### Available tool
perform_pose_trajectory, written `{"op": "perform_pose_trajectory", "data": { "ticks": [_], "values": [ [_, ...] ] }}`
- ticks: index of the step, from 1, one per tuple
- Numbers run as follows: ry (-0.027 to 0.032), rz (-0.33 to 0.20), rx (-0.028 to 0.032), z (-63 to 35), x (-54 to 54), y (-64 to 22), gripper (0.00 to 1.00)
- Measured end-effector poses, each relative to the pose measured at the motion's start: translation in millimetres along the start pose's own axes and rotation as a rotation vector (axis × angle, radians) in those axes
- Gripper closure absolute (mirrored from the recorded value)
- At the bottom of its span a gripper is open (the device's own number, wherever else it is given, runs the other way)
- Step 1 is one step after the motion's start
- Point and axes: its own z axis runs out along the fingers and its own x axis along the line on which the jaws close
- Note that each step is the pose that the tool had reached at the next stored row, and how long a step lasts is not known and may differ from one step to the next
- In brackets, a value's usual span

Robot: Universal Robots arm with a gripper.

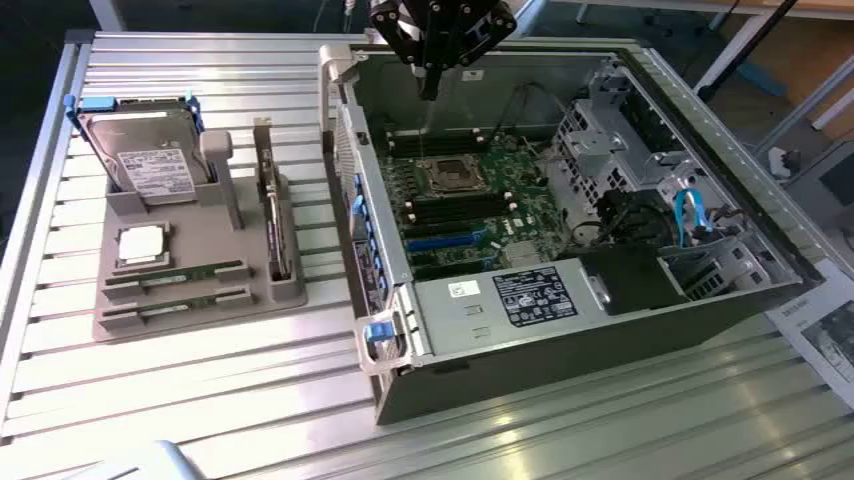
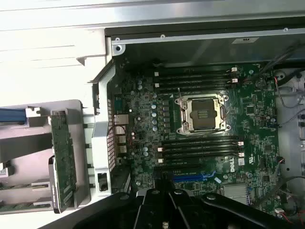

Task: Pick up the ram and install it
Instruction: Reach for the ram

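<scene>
Tool [image 1: 429, 90], state unclear, hangs above the case [image 1: 574, 350]; two ram sticks [image 1: 174, 272] [image 1: 178, 300] rest in the tray [image 1: 283, 292].

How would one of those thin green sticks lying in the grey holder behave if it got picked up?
The green stick looks like a thin circuit board, so probably stiff and light. Its narrow edges offer little grip, so it might twist. It sits in a groove of the grey holder, so pushing sideways would likely jam it.
</scene>
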Motion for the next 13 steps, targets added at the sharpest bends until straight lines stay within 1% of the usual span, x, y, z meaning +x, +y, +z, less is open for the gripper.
{"op": "perform_pose_trajectory", "data": {
  "ticks": [10, 13],
  "values": [
    [0.0, 0.0, 0.0, 0.0, 0.0, 0.0, 0.9],
    [-0.0001, 0.0, -0.0001, 0.0, 2.0, -0.2, 0.9]
  ]
}}
